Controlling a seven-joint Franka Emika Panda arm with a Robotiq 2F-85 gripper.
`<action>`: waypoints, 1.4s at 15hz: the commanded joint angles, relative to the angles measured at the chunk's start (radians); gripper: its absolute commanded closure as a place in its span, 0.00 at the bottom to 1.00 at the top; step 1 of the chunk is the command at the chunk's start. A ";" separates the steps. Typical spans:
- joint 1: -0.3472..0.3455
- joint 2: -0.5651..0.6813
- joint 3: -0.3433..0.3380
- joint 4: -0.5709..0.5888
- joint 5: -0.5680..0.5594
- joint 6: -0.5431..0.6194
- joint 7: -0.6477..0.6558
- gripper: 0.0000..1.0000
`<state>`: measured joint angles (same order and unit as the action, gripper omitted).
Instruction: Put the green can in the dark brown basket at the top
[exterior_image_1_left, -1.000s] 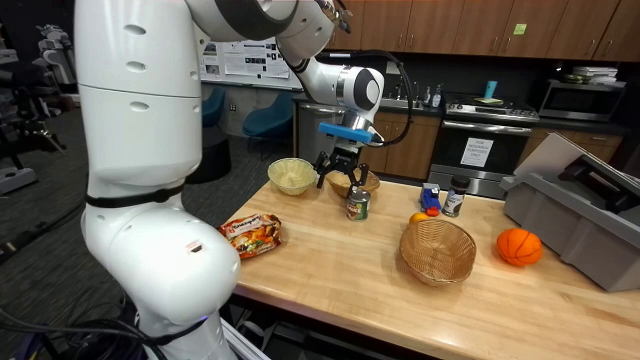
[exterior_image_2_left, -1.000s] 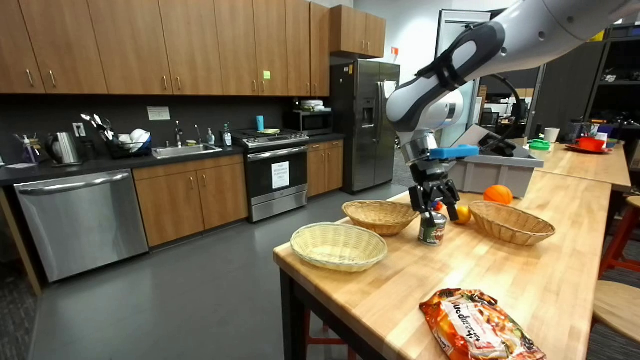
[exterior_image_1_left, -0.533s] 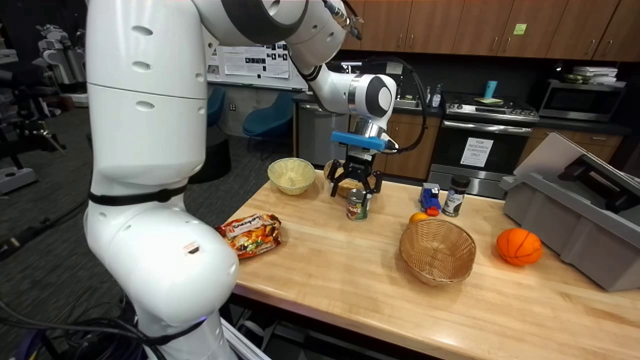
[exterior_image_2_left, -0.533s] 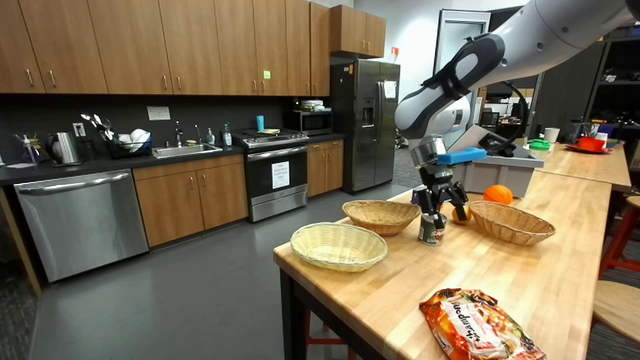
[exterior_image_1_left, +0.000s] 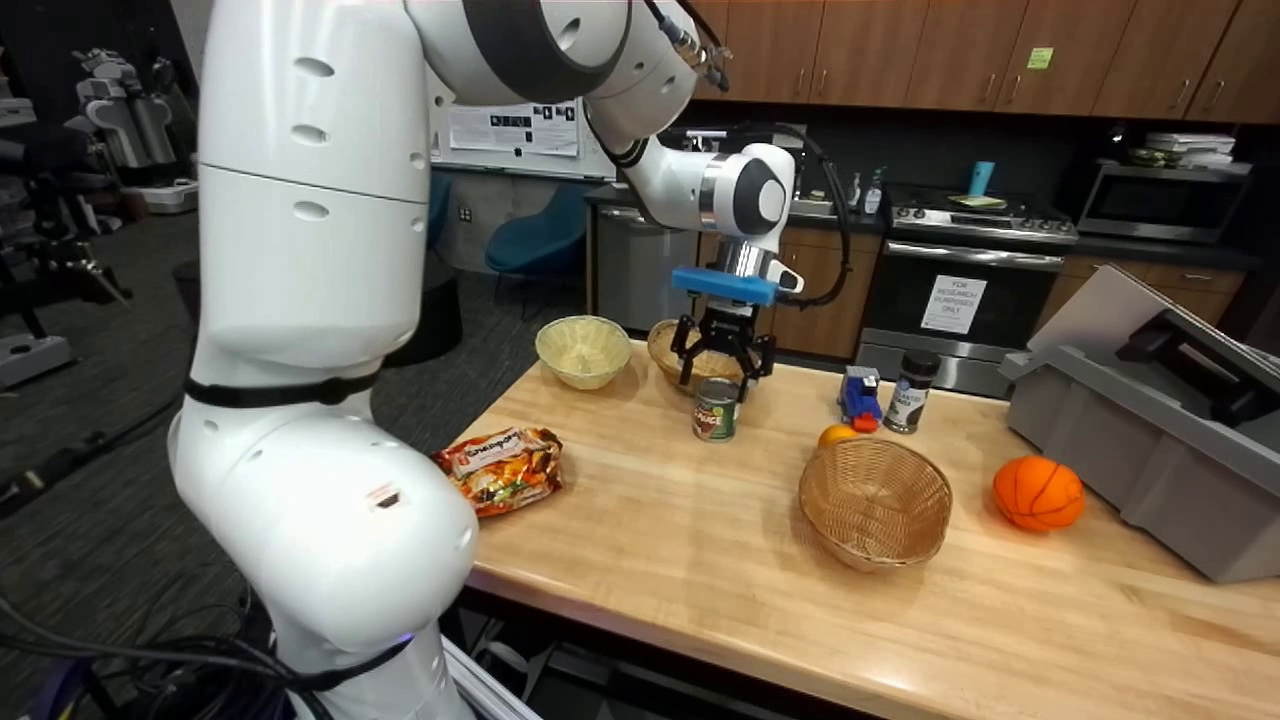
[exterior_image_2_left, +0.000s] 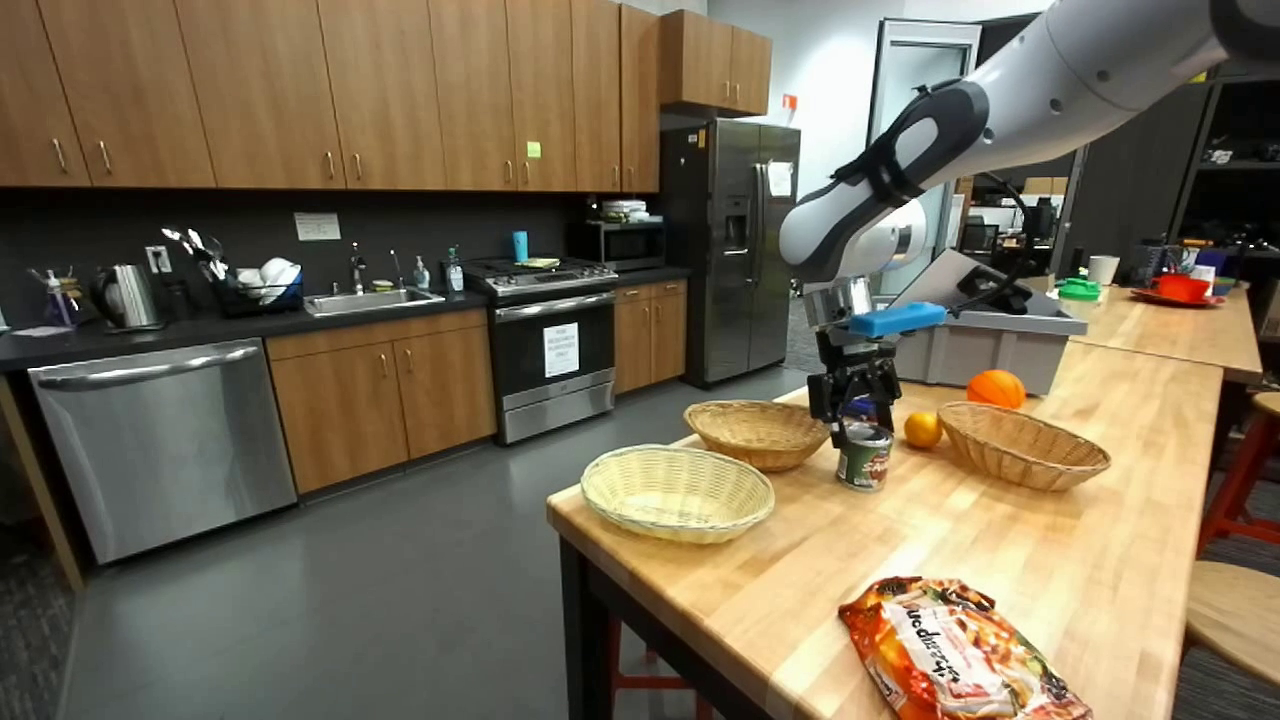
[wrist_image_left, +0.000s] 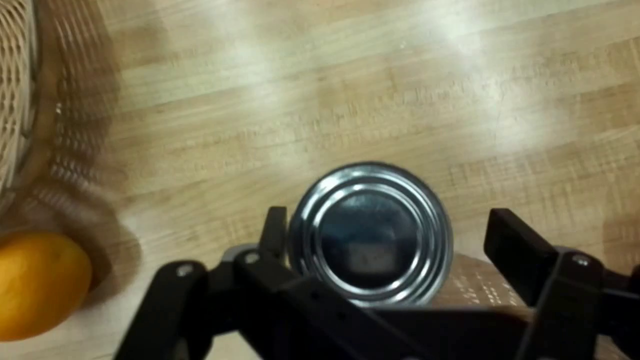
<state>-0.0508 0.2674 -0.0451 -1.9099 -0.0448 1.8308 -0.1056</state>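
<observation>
The green can (exterior_image_1_left: 715, 415) stands upright on the wooden table, its silvery lid (wrist_image_left: 370, 240) facing the wrist camera. My gripper (exterior_image_2_left: 863, 432) points down at the can with its jaws wide apart and nothing gripped. From above, the lid lies between the two fingers (wrist_image_left: 274, 232): the one on the orange's side is close beside its rim, while a clear gap separates it from the other one. Fingertip height is near the can's top; exact depth is hard to judge. Just behind the can, partly covered by the gripper, sits the dark brown basket (exterior_image_1_left: 668, 352), also visible beside the can in an exterior view (exterior_image_2_left: 757, 436).
A pale yellowish basket (exterior_image_1_left: 584, 352) is at the table corner. An orange (exterior_image_2_left: 922, 429) and a larger tan basket (exterior_image_1_left: 875, 500) stand on the can's other side. Nearby are a blue-and-red toy (exterior_image_1_left: 860, 395), a spice jar (exterior_image_1_left: 911, 392), an orange ball (exterior_image_1_left: 1038, 493), a grey bin (exterior_image_1_left: 1150, 470) and a snack bag (exterior_image_1_left: 505, 468).
My open gripper has shifted and turned around the can's top; a finger that overlapped the can in an exterior view now stands off it. Can and baskets have stayed put.
</observation>
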 joint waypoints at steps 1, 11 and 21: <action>0.005 0.045 0.014 0.040 0.020 0.045 0.017 0.00; 0.004 0.051 0.020 0.025 0.009 0.043 0.003 0.00; 0.004 0.053 0.019 0.026 0.010 0.042 0.002 0.25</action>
<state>-0.0454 0.3197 -0.0265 -1.8869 -0.0356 1.8755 -0.1032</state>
